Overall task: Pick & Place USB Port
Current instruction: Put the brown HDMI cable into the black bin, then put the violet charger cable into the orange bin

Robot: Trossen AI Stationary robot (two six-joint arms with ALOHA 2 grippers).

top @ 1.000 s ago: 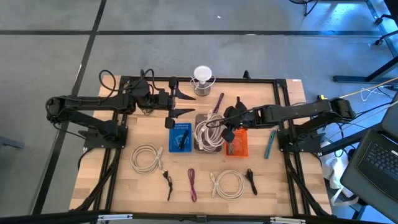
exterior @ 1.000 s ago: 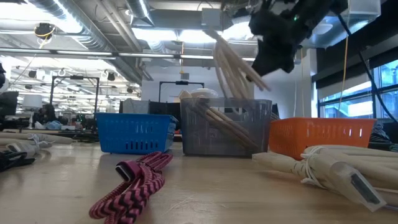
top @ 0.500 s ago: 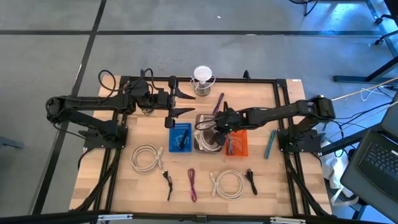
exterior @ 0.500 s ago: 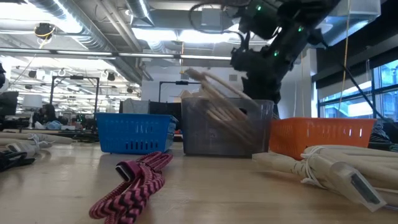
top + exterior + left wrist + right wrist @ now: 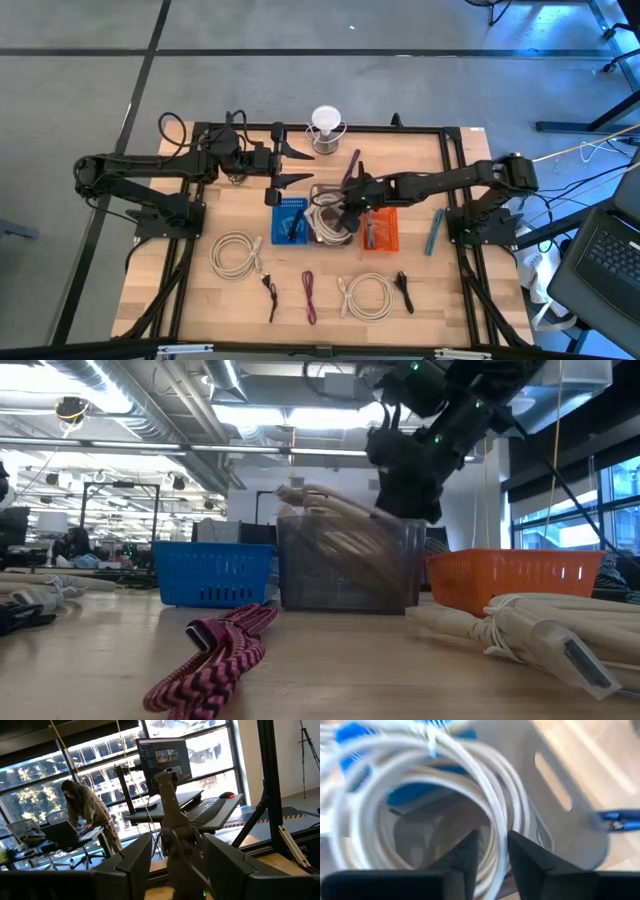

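1. Pale wooden planks make up the surface (image 5: 200,300), framed in black rails, with an open-plan workshop behind it in the low view.
2. Three small slotted plastic bins stand in a row at its middle: blue bin (image 5: 291,221), grey bin (image 5: 331,222) and orange bin (image 5: 381,230).
3. Right hand (image 5: 343,213) hangs low over the grey bin, its fingers (image 5: 525,862) parted a little around strands of a white coiled cable (image 5: 420,785) that lies partly inside.
4. Judged step: placing, with the release seemingly under way; whether the strands are gripped I cannot tell.
5. Next move likely calls for opening fully and lifting straight up, since springy loops could snag.
6. Left hand (image 5: 287,165) waits open beyond the blue bin.
7. Further white coils (image 5: 236,252) and a braided magenta cable (image 5: 215,650) lie nearer the front edge.
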